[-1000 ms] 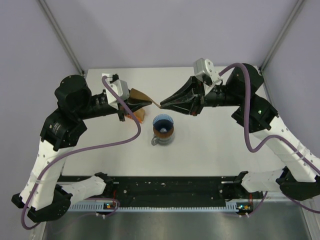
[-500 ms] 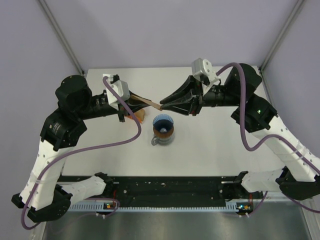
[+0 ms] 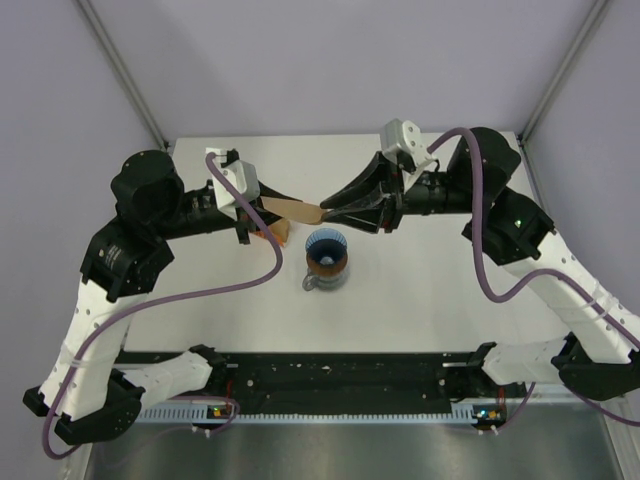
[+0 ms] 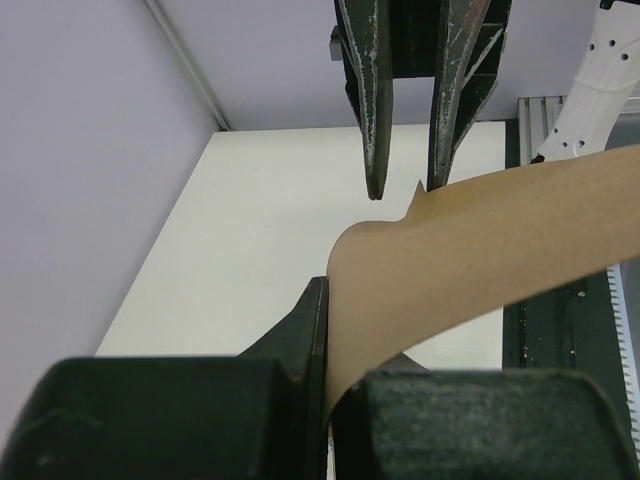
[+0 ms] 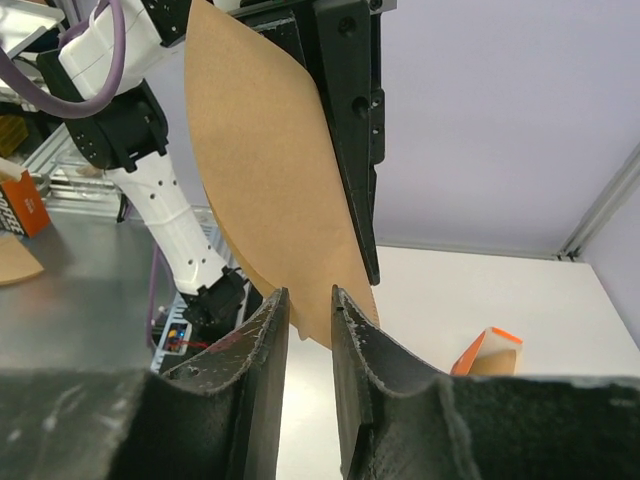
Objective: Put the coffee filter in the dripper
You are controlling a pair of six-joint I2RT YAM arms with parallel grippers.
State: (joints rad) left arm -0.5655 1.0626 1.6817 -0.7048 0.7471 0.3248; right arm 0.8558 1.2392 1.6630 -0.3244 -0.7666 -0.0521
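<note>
My left gripper is shut on one end of the tan coffee filter, which it holds in the air above the table. In the left wrist view the filter curves out of the closed left gripper to the right. My right gripper faces it tip to tip, and its jaws stand open at the filter's free end. In the right wrist view the right gripper shows a clear gap, with the filter just beyond. The blue ribbed dripper stands below and in front of the right gripper.
The dripper rests on a grey glass jug with a handle. An orange-and-white filter pack lies under the left gripper and shows again as the pack in the right wrist view. Pale walls close in the table.
The right jaws have widened at the filter's free end. The filter has turned from a dark wedge into a flatter tan strip. The left gripper has stayed where it was.
</note>
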